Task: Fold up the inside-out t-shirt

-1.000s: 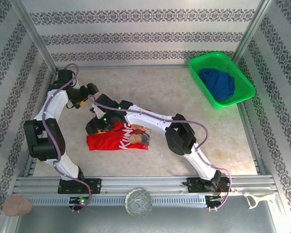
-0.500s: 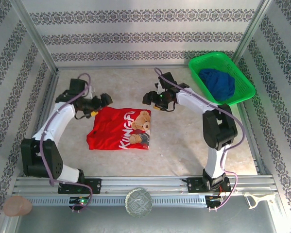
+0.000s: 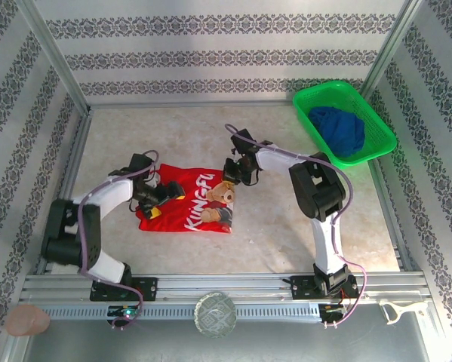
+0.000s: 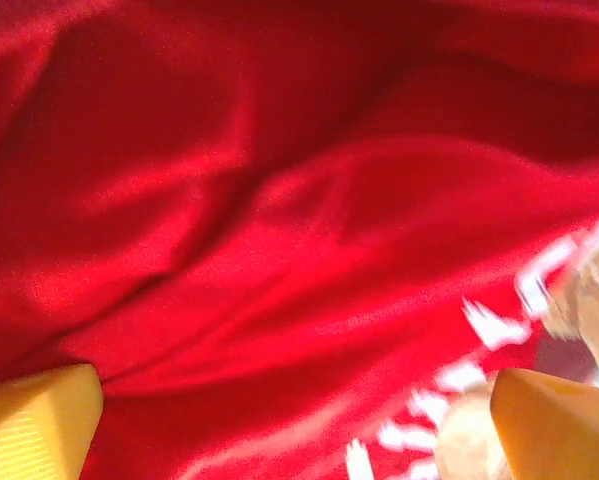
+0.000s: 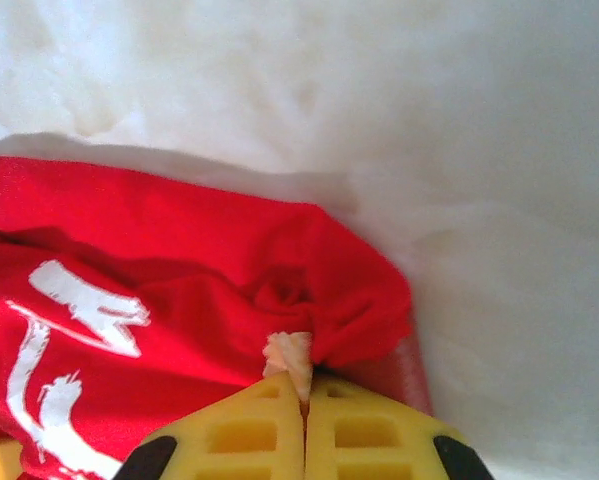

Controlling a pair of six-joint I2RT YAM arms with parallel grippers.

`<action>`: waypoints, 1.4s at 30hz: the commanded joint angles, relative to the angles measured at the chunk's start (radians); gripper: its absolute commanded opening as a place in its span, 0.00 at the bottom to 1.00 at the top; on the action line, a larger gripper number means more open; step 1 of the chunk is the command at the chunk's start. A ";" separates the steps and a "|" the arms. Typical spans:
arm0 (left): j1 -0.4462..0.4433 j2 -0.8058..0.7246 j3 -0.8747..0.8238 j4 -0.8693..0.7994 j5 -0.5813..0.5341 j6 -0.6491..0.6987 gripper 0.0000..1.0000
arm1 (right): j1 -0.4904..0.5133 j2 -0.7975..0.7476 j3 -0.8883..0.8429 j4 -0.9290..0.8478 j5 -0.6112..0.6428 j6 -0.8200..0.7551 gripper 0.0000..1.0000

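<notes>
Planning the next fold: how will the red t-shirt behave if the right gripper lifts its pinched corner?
Likely floppy: the t-shirt lies in soft wrinkles and bunches where the right gripper pinches its corner, so the rest would probably hang and drag. It looks thin, so probably light. It may slide on the smooth table.

Off to the sides
A green plastic mesh basket [image 3: 380, 140] holding a crumpled dark blue garment [image 3: 339, 128] sits well right of the right claw [image 3: 233, 172]; a round clear disc [image 3: 215, 314] lies well to its near side.
</notes>
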 commanded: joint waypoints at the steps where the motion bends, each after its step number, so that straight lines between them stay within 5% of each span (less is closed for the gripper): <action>1: -0.013 0.131 0.131 0.118 -0.008 0.016 1.00 | -0.018 -0.101 -0.168 0.007 0.122 0.102 0.00; 11: -0.143 0.579 0.705 -0.009 0.075 0.130 1.00 | 0.124 -0.596 -0.745 0.111 0.351 0.421 0.00; 14: -0.169 0.665 0.871 -0.061 0.097 0.149 1.00 | 0.217 -0.743 -0.826 0.058 0.399 0.521 0.39; 15: -0.171 0.677 0.921 -0.084 0.104 0.155 1.00 | 0.234 -0.803 -0.832 0.022 0.428 0.524 0.45; 20: -0.150 0.610 1.020 -0.157 0.103 0.175 1.00 | 0.107 -0.984 -0.716 -0.142 0.436 0.320 0.48; 24: -0.127 0.492 0.932 -0.153 0.084 0.159 0.99 | -0.034 -0.836 -0.524 -0.119 0.321 0.030 0.53; 30: -0.122 0.287 0.619 -0.033 0.090 0.072 1.00 | -0.004 -0.456 -0.158 -0.193 0.298 -0.320 0.66; 42: -0.169 0.033 0.264 0.095 0.165 -0.022 1.00 | 0.048 -0.137 0.080 -0.281 0.374 -0.504 0.72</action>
